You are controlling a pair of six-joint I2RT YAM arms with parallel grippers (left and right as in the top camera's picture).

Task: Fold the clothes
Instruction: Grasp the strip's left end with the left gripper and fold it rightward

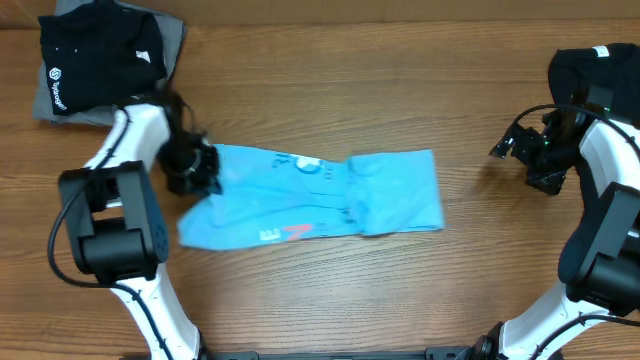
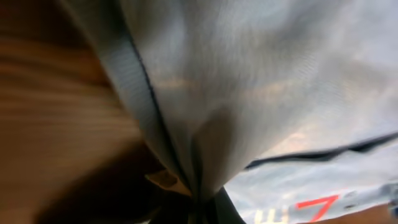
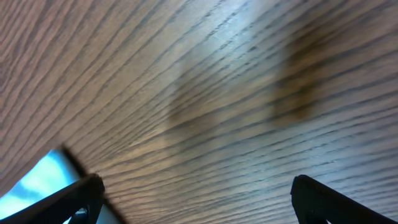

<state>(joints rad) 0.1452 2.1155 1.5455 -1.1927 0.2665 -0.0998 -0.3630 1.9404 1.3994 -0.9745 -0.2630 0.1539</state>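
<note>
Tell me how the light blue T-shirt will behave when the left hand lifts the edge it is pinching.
Probably floppy: the light blue T-shirt creases and bunches where the left hand pinches it, so the rest should drape and trail. Likely light, being thin cloth lying flat. It may drag along the wooden table rather than lift whole.

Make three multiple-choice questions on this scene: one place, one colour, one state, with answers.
1. Where is the black logo shirt? A far-left table corner; B table centre; C near-right corner.
2. What colour is the T-shirt that the left gripper holds? A green; B light blue; C yellow.
3. How is the right gripper? A shut on cloth; B shut, empty; C open, empty.
Answers: A, overhead shows it top left; B, jaws pinch blue fabric; C, fingers apart over bare table.
</note>
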